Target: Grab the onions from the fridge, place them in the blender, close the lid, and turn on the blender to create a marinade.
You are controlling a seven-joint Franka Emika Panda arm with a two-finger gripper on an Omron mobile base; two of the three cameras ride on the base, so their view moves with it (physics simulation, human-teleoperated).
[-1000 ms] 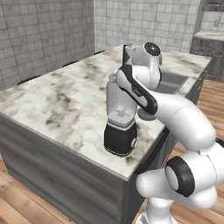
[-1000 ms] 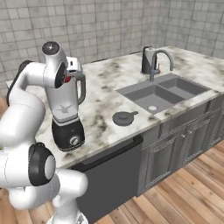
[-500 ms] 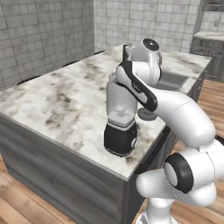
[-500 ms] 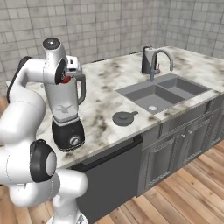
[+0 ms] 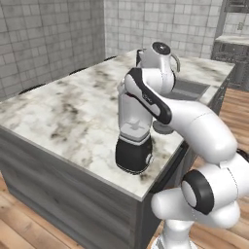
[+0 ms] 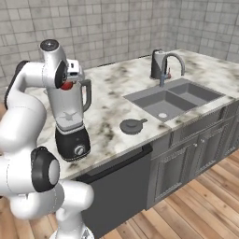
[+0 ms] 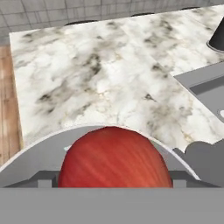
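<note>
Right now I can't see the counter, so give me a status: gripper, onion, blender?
Gripper holding red onion over the blender jar mouth. Lid lying on counter, off the jar. Nothing in the way.

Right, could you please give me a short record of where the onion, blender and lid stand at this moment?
onion: red, in the tool, just above the jar's mouth
blender: upright on the counter, near the front edge, jar open
lid: off, flat on the counter between blender and sink
knob: on the black base, untouched
left to do: drop onion, fit lid, turn knob
</note>
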